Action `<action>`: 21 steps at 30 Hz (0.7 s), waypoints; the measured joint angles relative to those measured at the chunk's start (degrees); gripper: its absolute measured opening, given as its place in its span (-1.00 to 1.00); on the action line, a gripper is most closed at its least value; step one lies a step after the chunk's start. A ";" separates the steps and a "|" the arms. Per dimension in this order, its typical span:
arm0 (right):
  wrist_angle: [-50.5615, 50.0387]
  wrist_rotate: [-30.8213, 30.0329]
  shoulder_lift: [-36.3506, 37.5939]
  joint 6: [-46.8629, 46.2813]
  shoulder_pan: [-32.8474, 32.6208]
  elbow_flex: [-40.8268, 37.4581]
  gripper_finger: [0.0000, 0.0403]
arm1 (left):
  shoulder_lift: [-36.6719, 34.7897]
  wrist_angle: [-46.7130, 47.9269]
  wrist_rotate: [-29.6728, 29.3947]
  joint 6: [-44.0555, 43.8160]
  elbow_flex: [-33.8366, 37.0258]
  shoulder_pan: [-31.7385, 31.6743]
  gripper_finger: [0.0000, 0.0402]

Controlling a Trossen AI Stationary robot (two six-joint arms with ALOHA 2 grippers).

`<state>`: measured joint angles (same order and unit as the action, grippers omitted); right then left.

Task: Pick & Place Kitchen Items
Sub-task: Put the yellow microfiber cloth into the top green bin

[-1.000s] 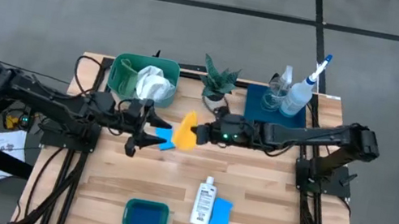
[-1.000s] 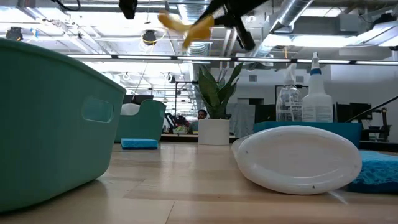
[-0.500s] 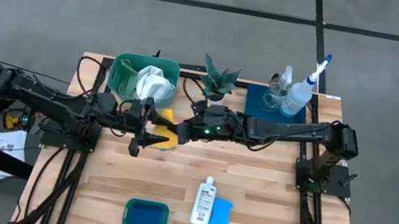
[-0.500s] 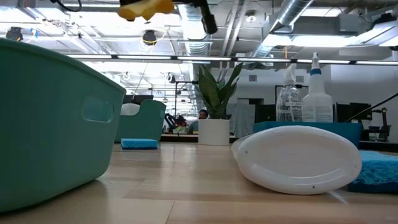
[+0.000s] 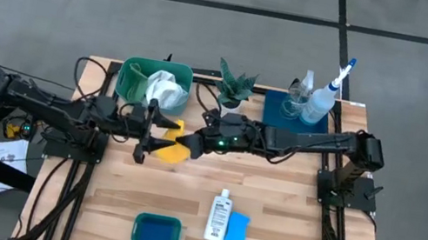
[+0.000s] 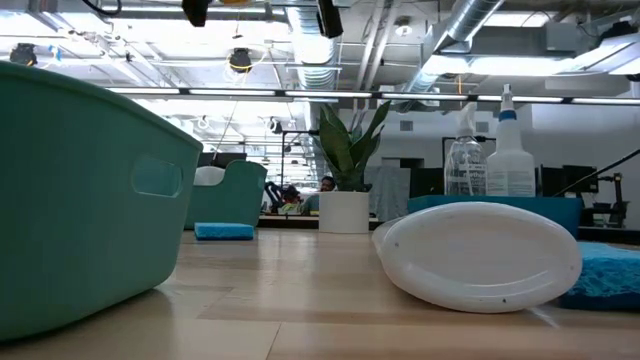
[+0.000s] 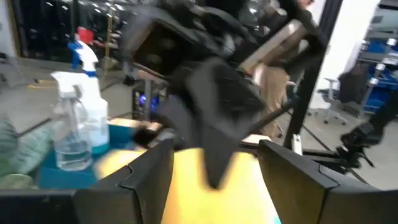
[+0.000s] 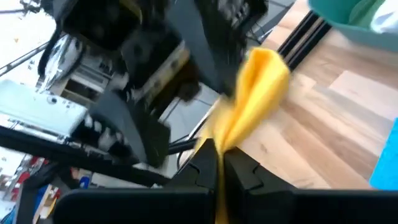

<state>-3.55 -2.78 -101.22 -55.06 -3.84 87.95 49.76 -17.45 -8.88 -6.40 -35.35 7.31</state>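
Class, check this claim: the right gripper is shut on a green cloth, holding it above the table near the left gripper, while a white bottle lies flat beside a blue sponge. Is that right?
Not quite: the cloth is yellow, not green, as the high view and the right wrist view show. The rest stands: the right gripper is shut on it above the table near the left gripper, and the white bottle lies flat beside the blue sponge.

A small potted plant [image 5: 234,84] is standing at the table's [image 5: 286,212] twelve o'clock edge. A green tub [image 5: 137,80] is sitting at eleven o'clock, a dark blue tray [image 5: 281,114] at one o'clock, and a second green tub [image 5: 156,232] is resting at six o'clock.
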 joint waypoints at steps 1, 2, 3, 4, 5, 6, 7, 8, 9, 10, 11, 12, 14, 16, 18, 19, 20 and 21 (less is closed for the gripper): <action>-0.03 -0.01 0.01 0.04 -0.29 0.04 -1.00 | -0.58 -0.37 -0.16 0.01 0.00 0.00 0.15; -0.09 0.02 0.01 0.19 -0.50 0.04 -1.00 | -1.05 -0.55 -0.20 0.01 -0.02 0.00 0.15; -0.18 0.03 0.01 0.35 -0.73 0.04 -1.00 | -1.31 -0.45 -0.16 -0.01 -0.02 0.00 0.15; -0.15 0.06 0.01 0.68 -0.88 0.04 -1.00 | -1.53 -0.14 -0.09 -0.03 -0.02 0.01 0.15; -0.07 0.01 0.01 0.98 -1.02 0.04 -1.00 | -1.68 0.35 0.11 -0.20 0.00 0.02 0.15; -0.01 0.02 0.01 1.19 -1.04 0.04 -1.00 | -1.67 0.15 0.42 -1.12 0.00 0.02 0.15; -0.03 -0.01 0.01 1.28 -1.04 0.04 -1.00 | -1.68 0.15 0.97 -1.87 -0.02 0.02 0.16; -0.04 -0.01 0.01 1.28 -1.04 0.04 -1.00 | -1.67 0.35 1.67 -2.84 -0.02 0.02 0.16; -0.03 -0.01 0.01 1.28 -1.04 0.04 -1.00 | -1.61 0.69 2.41 -3.47 -0.02 0.01 0.17; 0.14 -0.01 0.01 1.26 -1.02 0.04 -1.00 | -1.33 1.01 3.12 -4.40 -0.02 0.02 0.19; 0.46 -0.03 0.01 1.26 -1.02 0.04 -1.00 | -0.91 1.18 3.33 -5.35 -0.02 0.02 0.21; 0.81 -0.03 0.01 1.28 -1.00 0.04 -1.00 | -0.76 2.12 3.35 -6.43 -0.02 0.02 0.23; 2.09 -0.05 0.01 1.51 -0.98 0.04 -1.00 | -0.59 2.95 3.35 -7.60 -0.01 0.02 0.27; 3.50 -0.05 0.01 1.63 -0.98 0.04 -1.00 | -0.09 2.74 3.34 -7.62 -0.07 0.03 0.30; 4.14 -0.05 0.01 1.71 -0.96 0.04 -1.00 | -0.03 3.20 3.34 -7.62 -0.02 0.26 0.33; 4.22 -0.05 0.01 1.71 -0.98 0.04 -1.00 | -0.07 3.02 3.33 -7.62 -0.02 0.33 0.34; 4.22 -0.05 0.01 1.72 -0.98 0.04 -1.00 | -0.11 3.01 3.34 -7.62 -0.02 0.38 0.35; 4.22 -0.07 0.01 1.70 -0.98 0.04 -1.00 | -0.08 3.07 3.36 -7.63 -0.02 0.39 0.35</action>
<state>0.67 -2.85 -101.21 -53.36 -4.82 87.99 49.68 -14.37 -5.52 -14.03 -35.38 7.70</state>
